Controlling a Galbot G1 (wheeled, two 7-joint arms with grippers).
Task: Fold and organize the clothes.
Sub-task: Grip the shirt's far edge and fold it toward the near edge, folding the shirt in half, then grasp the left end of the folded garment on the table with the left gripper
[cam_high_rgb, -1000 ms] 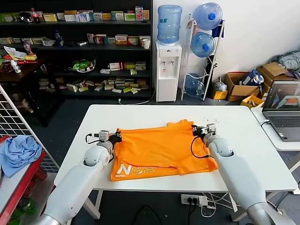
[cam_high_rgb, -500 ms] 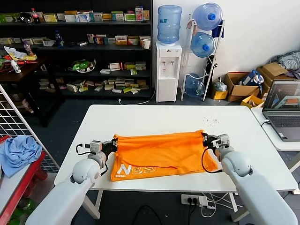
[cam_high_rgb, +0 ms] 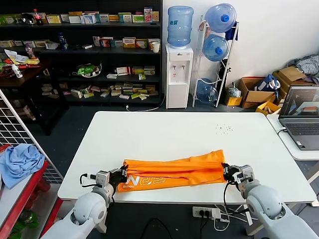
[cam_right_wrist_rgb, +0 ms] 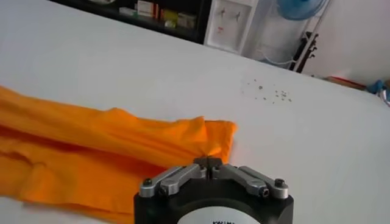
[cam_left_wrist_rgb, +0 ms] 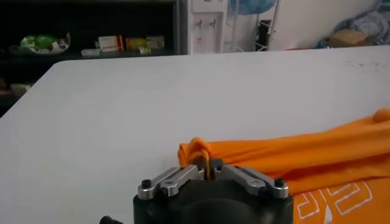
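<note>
The orange T-shirt (cam_high_rgb: 174,169) lies folded into a narrow band along the front edge of the white table (cam_high_rgb: 164,129), its white lettering (cam_high_rgb: 149,180) facing up at the left. My left gripper (cam_high_rgb: 119,174) is shut on the shirt's left end, also seen in the left wrist view (cam_left_wrist_rgb: 207,165) with the shirt (cam_left_wrist_rgb: 292,155) pinched between its jaws. My right gripper (cam_high_rgb: 227,172) is shut on the shirt's right end; the right wrist view (cam_right_wrist_rgb: 209,162) shows the shirt (cam_right_wrist_rgb: 103,152) in its jaws.
A laptop (cam_high_rgb: 300,117) stands on a side table at the right. A wire rack with a light blue cloth (cam_high_rgb: 20,162) is at the left. Shelves (cam_high_rgb: 79,50) and a water dispenser (cam_high_rgb: 178,64) stand behind the table.
Both grippers have pulled the shirt's far edge toward the table's front, folding it over into a narrow band.
</note>
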